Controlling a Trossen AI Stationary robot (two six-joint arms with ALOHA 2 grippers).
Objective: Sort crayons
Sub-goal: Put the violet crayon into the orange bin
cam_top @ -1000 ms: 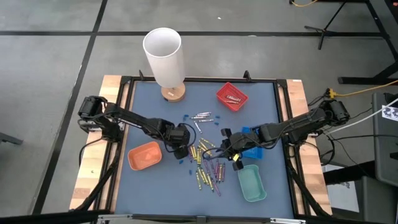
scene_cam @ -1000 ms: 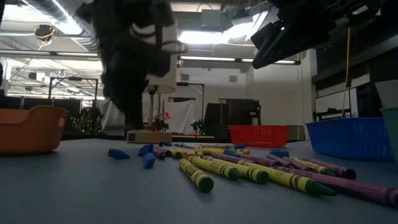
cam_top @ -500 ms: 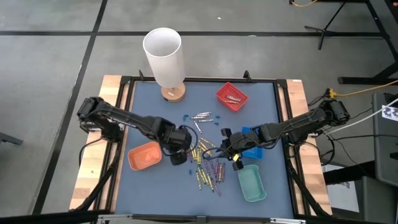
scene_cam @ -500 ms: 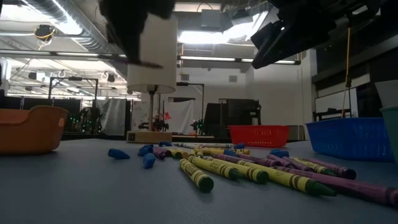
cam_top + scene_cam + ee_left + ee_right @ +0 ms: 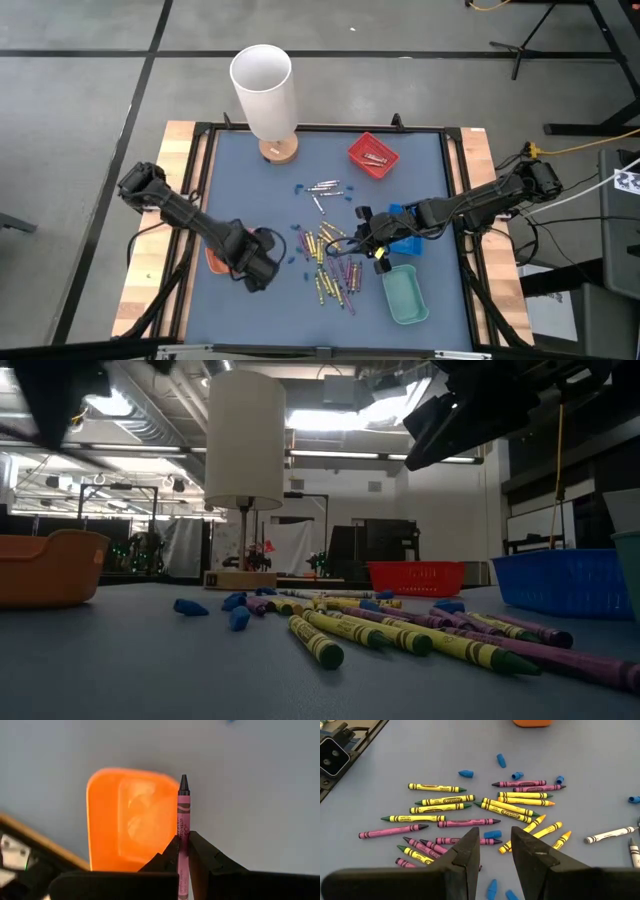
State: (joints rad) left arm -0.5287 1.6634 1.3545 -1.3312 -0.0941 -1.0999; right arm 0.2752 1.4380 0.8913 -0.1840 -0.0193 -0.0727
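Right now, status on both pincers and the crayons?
Left pincer shut on a pink crayon above the orange tray. Right pincer open over the crayon pile. Nothing blocking.

Most of the crayons (image 5: pixel 470 815) are lying flat in a loose scatter on the tabletop (image 5: pixel 250 190), pointing every which way: yellow, gold-orange and purple-pink sticks, some touching or crossing. A few silver-grey crayons (image 5: pixel 323 187) are lying a little apart from the heap, and what seem to be more grey ones are resting in the red tray (image 5: pixel 388 160). One pink crayon (image 5: pixel 182 827) is being held up off the surface, pinched between the closed fingers of the left pincer (image 5: pixel 183 845), its dark tip pointing away above the orange tray (image 5: pixel 107 820).
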